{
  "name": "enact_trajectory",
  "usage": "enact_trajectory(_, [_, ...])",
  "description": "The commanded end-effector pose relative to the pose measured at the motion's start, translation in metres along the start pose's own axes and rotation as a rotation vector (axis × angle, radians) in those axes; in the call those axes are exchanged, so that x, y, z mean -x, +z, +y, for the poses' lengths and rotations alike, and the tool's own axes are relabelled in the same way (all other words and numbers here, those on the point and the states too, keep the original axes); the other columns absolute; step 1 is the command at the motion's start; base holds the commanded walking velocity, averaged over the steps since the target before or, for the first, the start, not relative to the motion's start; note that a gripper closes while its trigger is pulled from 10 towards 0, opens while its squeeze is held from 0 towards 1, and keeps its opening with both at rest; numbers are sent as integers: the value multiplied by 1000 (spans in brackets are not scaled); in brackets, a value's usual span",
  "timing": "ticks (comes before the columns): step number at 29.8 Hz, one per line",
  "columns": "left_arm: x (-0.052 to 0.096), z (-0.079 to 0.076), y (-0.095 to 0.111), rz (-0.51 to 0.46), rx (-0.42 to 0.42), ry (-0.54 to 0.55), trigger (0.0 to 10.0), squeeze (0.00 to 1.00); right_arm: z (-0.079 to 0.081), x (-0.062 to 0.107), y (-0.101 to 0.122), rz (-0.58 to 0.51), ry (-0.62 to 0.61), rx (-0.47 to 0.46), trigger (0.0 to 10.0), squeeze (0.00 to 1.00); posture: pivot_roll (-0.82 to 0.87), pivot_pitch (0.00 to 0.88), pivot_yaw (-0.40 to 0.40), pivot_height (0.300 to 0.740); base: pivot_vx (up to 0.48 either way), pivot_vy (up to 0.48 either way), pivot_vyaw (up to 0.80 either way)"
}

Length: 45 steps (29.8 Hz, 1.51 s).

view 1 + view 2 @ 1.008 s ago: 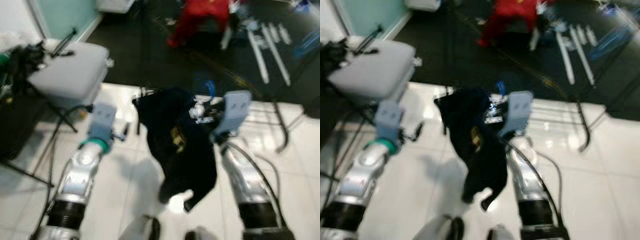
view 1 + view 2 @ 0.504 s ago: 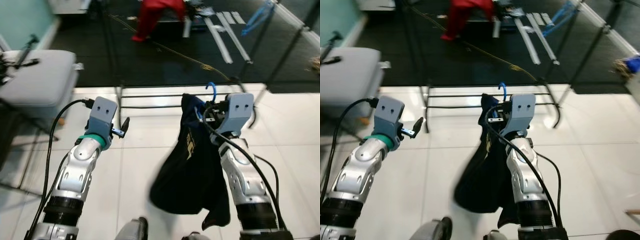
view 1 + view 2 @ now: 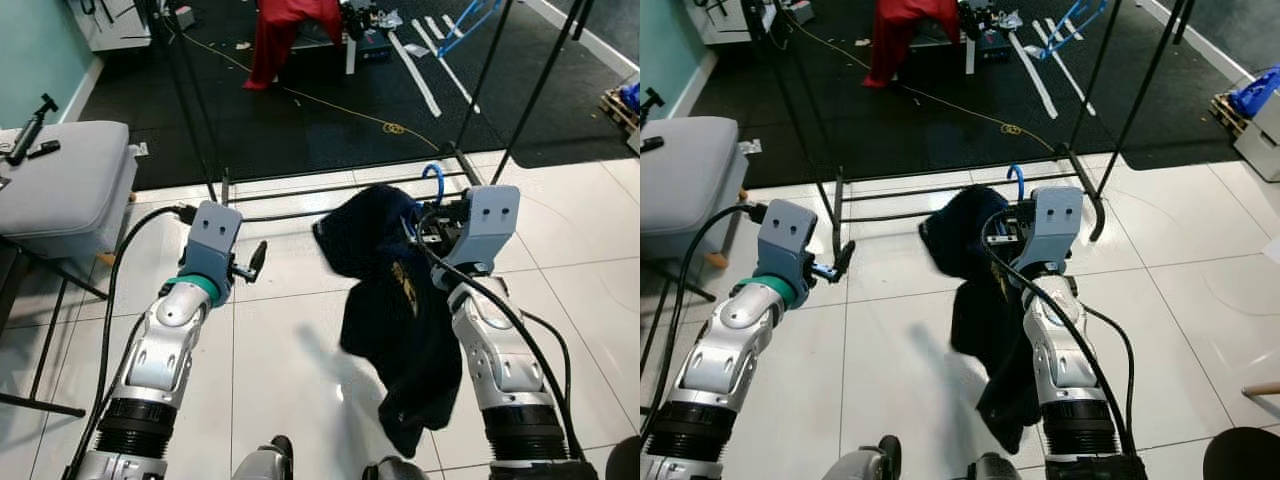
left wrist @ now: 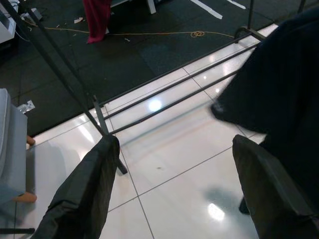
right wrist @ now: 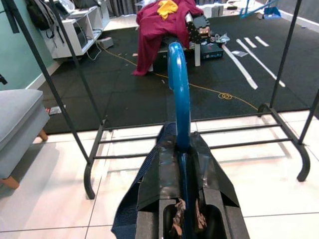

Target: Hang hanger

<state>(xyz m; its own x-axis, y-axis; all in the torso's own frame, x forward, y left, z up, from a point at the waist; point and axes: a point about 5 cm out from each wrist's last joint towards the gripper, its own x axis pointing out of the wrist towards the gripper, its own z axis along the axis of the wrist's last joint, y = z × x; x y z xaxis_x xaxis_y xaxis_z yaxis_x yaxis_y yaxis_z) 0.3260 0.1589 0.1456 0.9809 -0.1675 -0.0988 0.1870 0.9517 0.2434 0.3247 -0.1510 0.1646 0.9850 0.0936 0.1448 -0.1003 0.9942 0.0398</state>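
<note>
One curved blue plastic hanger (image 5: pixel 177 89), limp dark garment (image 3: pixel 390 300)

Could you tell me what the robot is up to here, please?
The robot stands on the white tiles facing a black clothes rack. Its right pincer is shut on a blue hanger carrying a dark garment that dangles beside the arm, hook pointing up. The left pincer is open and holds nothing. The hanger is not on the rack yet.
</note>
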Motion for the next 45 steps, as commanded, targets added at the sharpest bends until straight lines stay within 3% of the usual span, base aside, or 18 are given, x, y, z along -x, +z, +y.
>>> enact_trajectory(1, [0, 1, -5, 24, 4, -1, 10000, 0, 1, 0, 5, -33, 2, -9, 10000, 0, 35, 88, 111, 740, 0, 0, 0])
enact_trajectory(14, [-1, 2, -5, 23, 12, 9, 10000, 0, -1, 0, 5, -34, -6, -7, 10000, 0, 36, 90, 110, 740, 0, 0, 0])
enact_trajectory(21, [-1, 0, 0, -21, 68, 30, 10000, 0, -1, 0, 5, -25, 0, -1, 10000, 0, 31, 93, 103, 740, 0, 0, 0])
enact_trajectory(36, [0, -5, 4, -48, 97, 47, 10000, 0, 4, 1, -2, 0, 22, -1, 10000, 0, 32, 101, 84, 740, 0, 0, 0])
enact_trajectory(45, [1, -6, 5, -56, 124, 64, 10000, 0, 8, 0, -2, 3, 48, 19, 10000, 0, 32, 100, 82, 740, 0, 0, 674])
